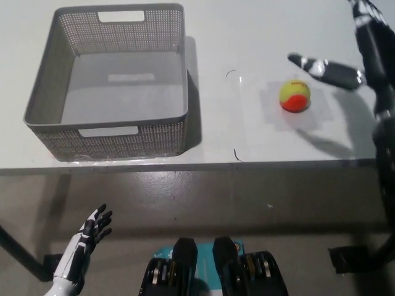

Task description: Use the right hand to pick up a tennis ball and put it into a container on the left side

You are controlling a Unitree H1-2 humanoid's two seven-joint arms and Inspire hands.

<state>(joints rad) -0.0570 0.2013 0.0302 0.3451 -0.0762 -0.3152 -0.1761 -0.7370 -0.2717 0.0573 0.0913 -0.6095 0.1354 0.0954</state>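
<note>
While the white left hand (80, 250) rests at the lower left of the frame, below the table edge and over the floor, its fingers are spread apart and hold nothing. Floor (203, 191) under the table: dull grey-brown, smooth, with a dark table leg running diagonally at the far lower left.

Table (247, 24): white, matte top, front edge crossing the frame horizontally just below mid-height. Faint thin pen-like marks show on it near centre.

Basket (43, 92): grey perforated plastic container, rectangular, upper left of the frame, standing upright near the front edge; cut-out handles on the near and far walls. Interior shows only its bare bottom.

Tennis ball (295, 96): upper right of the frame, on the table, well apart from the basket. Round, so no long axis; the yellow half faces up and to the left, the orange-red half down and to the right. It sits on a faintly greyer square patch.

Right hand (345, 55): black, upper right corner, above the table just beyond and to the right of the ball, not touching it. Fingers apart, one reaching left above the ball; hand empty.
</note>
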